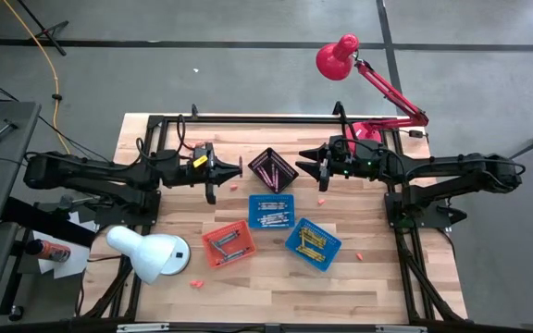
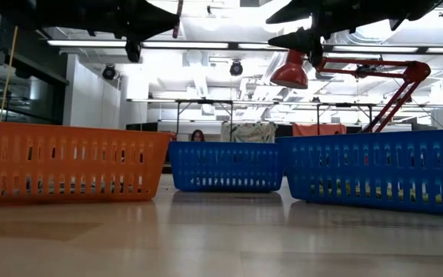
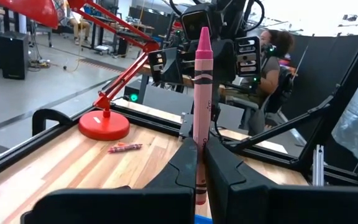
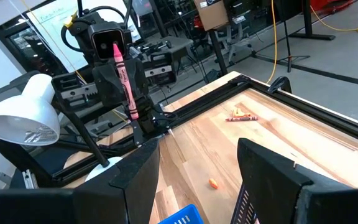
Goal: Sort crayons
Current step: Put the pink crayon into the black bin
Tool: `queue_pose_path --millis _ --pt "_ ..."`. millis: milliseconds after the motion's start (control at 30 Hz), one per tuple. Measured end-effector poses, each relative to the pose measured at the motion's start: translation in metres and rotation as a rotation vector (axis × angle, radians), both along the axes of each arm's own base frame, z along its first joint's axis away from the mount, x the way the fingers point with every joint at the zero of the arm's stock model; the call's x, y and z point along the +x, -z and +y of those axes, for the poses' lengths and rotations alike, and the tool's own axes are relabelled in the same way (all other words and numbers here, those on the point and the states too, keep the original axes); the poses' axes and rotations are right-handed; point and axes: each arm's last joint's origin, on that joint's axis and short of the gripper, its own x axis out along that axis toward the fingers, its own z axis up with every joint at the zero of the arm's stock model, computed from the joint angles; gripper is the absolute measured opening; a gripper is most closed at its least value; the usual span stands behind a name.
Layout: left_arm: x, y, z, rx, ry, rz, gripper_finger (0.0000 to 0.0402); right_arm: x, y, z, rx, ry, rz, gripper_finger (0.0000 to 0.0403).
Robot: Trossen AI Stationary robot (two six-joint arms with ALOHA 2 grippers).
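My left gripper [image 1: 237, 168] is shut on a pink crayon [image 3: 202, 74], held upright above the table, left of a black basket [image 1: 273, 169] that has pink crayons in it. My right gripper [image 1: 305, 167] hovers open on the basket's right side, facing the left one, with nothing between its fingers [image 4: 135, 177]. Nearer the front stand two blue baskets [image 1: 272, 211] [image 1: 313, 244] and an orange basket [image 1: 227, 244], each with crayons inside. A few loose crayons [image 1: 195, 284] lie on the wood. My left gripper pinches the pink crayon's lower part [image 3: 200, 146] between its two fingers, which reach out level toward the table's right. The fingers lie across the crayon. It stands upright with its tip up and is lifted clear of the table.
A red desk lamp [image 1: 340, 55] stands at the far right and a white lamp [image 1: 151, 252] at the near left. A red crayon [image 3: 124, 147] lies near the red lamp's foot. A person sits beyond the table [image 3: 272, 50]. A black frame [image 1: 248, 117] borders the board.
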Motion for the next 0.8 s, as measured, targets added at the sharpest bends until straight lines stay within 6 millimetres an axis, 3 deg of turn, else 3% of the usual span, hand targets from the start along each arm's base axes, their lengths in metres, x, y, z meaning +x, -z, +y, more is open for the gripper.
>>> queue_pose_path --millis 500,633,800 --pt "0.003 -0.004 0.001 -0.078 -0.027 -0.018 0.0001 0.0 0.0 0.0 0.0 0.0 0.0 0.021" --pt "0.02 -0.012 0.003 -0.132 -0.03 -0.023 0.0001 0.0 0.0 0.0 -0.001 0.011 0.0 0.021" --pt "0.059 -0.017 0.012 -0.144 -0.065 0.016 0.0001 0.0 0.0 -0.001 -0.003 0.027 0.0 0.021"
